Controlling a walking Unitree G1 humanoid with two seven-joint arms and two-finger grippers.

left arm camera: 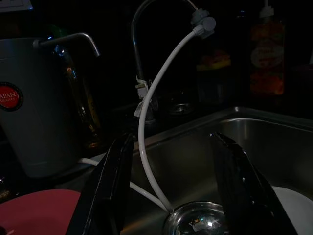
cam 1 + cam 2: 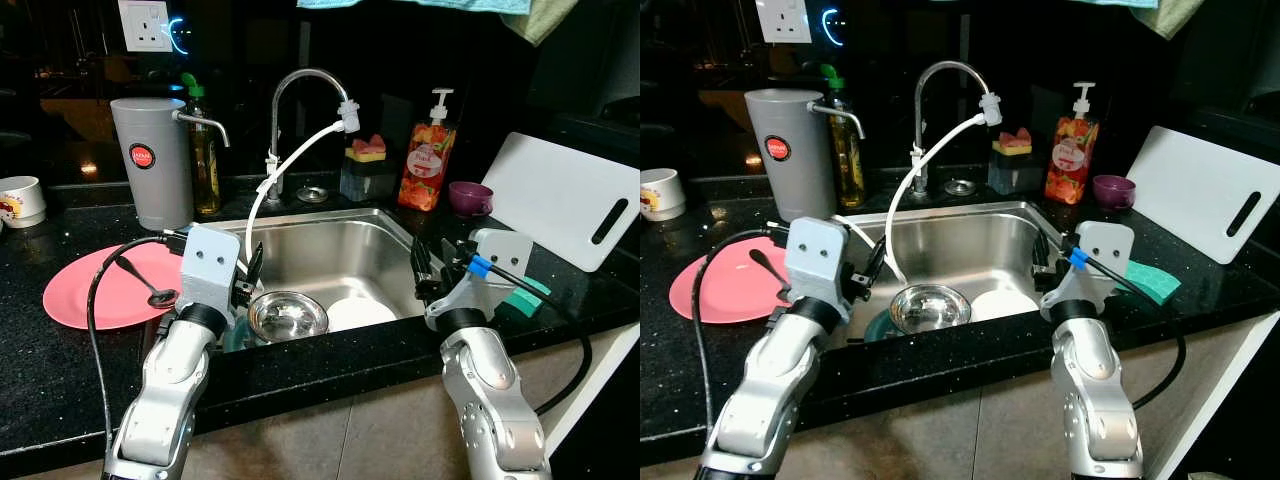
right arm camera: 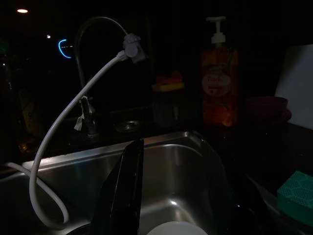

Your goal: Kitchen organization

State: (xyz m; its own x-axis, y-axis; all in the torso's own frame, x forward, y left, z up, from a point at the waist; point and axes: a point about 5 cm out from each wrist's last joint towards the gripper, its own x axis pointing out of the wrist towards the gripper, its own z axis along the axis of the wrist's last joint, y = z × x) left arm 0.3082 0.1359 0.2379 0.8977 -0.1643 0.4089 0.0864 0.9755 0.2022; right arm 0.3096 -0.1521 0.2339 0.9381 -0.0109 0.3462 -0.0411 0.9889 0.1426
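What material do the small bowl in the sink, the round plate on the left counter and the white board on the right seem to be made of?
Small bowl: likely stainless steel, polished; it mirrors light like the sink.
Pink plate: probably plastic, matte and evenly coloured, though glazed ceramic is possible.
White cutting board: probably plastic, smooth, flat, with a cut-out handle slot.

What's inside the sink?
Inside the sink sit a shiny metal bowl, a white plate beside it, and a white hose dangling in. Something teal peeks from under the bowl; the counter edge hides the rest.
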